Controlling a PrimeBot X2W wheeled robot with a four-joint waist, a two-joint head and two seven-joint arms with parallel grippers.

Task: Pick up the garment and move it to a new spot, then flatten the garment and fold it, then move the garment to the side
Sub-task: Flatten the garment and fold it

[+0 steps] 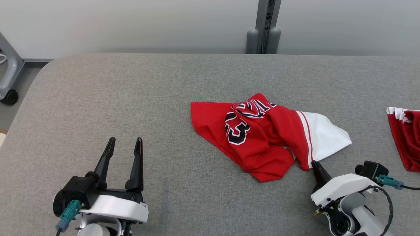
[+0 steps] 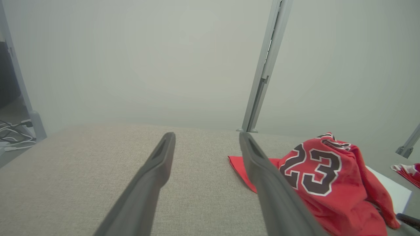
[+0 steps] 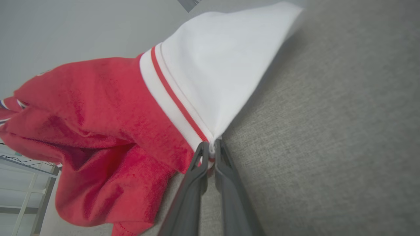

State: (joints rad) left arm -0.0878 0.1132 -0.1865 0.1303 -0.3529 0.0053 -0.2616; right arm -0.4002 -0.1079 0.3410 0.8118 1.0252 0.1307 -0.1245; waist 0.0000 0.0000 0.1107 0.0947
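Here, the crumpled red-and-white garment lies right of centre on the grey table, its striped hem pinched between the clenched fingers of the right gripper, while the left gripper, well apart, stands spread and unladen.

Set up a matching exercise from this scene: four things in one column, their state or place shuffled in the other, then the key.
Column one
1. left pincer
2. right pincer
3. jersey
4. second red cloth

Column two
A. at the right edge of the head view, cut off by the frame
B. crumpled mid-table, number 23 showing
C. open, holding nothing
D. pinched shut on the jersey's striped edge, where red meets white

Pairs: 1-C, 2-D, 3-B, 4-A
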